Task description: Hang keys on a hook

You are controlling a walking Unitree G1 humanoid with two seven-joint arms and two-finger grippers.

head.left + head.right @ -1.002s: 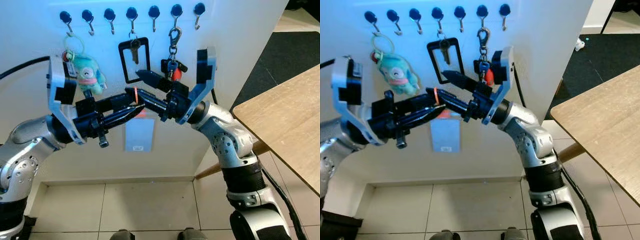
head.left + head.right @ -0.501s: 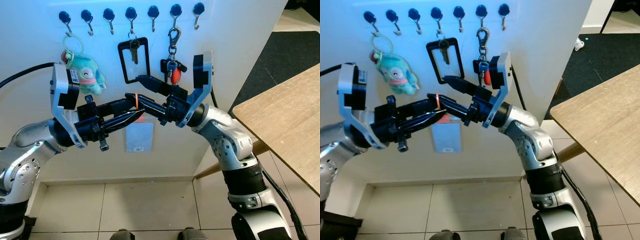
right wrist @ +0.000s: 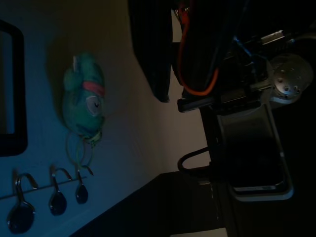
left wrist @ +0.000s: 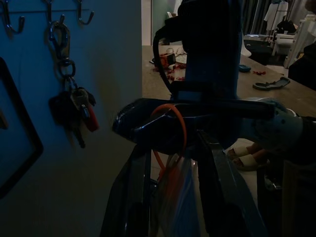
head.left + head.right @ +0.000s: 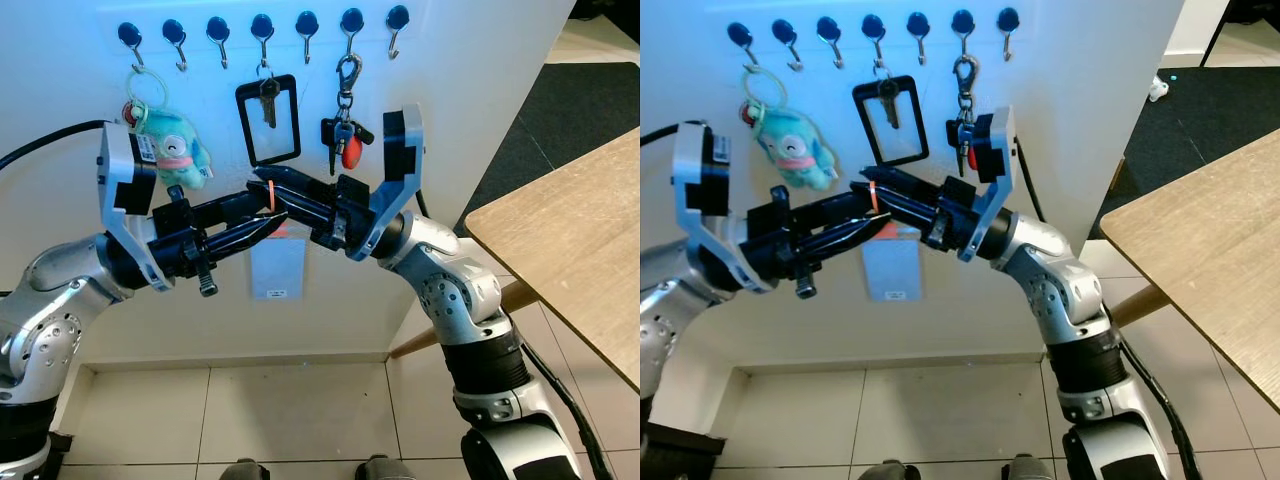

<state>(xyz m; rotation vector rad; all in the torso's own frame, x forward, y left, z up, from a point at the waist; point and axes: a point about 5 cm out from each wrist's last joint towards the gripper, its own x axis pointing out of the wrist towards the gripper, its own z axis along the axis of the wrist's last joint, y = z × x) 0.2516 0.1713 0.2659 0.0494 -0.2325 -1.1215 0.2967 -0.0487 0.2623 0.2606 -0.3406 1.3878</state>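
The thin orange loop (image 5: 269, 192) with a translucent tag is sitting between both black pincers, below the row of black wall hooks (image 5: 219, 40). The left gripper (image 5: 268, 228) is open around it; the right gripper (image 5: 262, 182), narrowly parted, is threading in. This looks like a handover; next comes lifting to a free hook.

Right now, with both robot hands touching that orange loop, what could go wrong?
The orange loop with its clear card holder sits where the left gripper and right gripper meet, so a bad handoff could drop it on the floor tiles. The right arm passes close under the hanging key bunch and black frame tag, so lifting toward a free hook might knock them off.
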